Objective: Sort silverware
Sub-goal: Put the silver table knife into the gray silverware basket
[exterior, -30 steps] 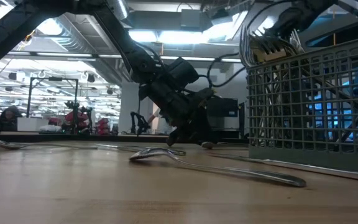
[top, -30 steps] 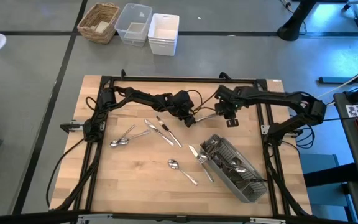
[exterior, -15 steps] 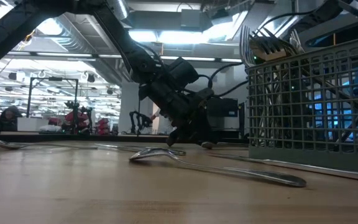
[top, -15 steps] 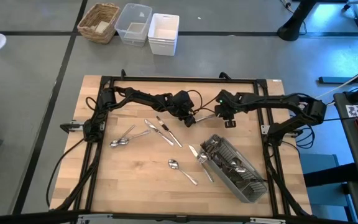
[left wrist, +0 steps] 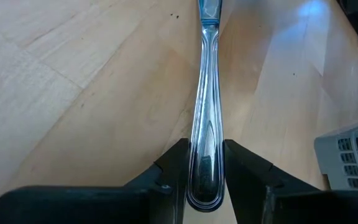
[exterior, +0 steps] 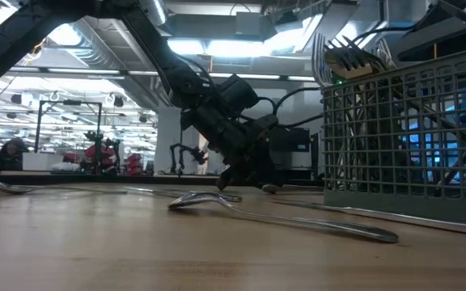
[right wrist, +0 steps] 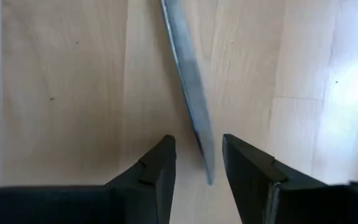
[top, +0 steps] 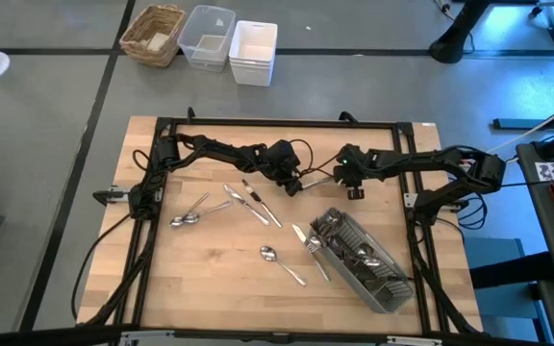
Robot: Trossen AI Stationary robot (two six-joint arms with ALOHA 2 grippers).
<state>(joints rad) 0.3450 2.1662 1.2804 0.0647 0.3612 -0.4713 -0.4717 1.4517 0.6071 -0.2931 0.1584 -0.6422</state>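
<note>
The right gripper (top: 346,179) has been moved closer to the utensil (left wrist: 204,118) clamped in the left gripper (top: 297,185); its fingers are apart, so a handover seems near.

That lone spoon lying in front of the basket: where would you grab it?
The spoon lies flat and alone on the table. Probably grip mid-handle, coming straight down with fingers across the slim handle; the bowl is rounded and likely slippery.

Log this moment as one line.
left gripper: shut on knife | right gripper: open around its blade | caddy: partly filled
</note>
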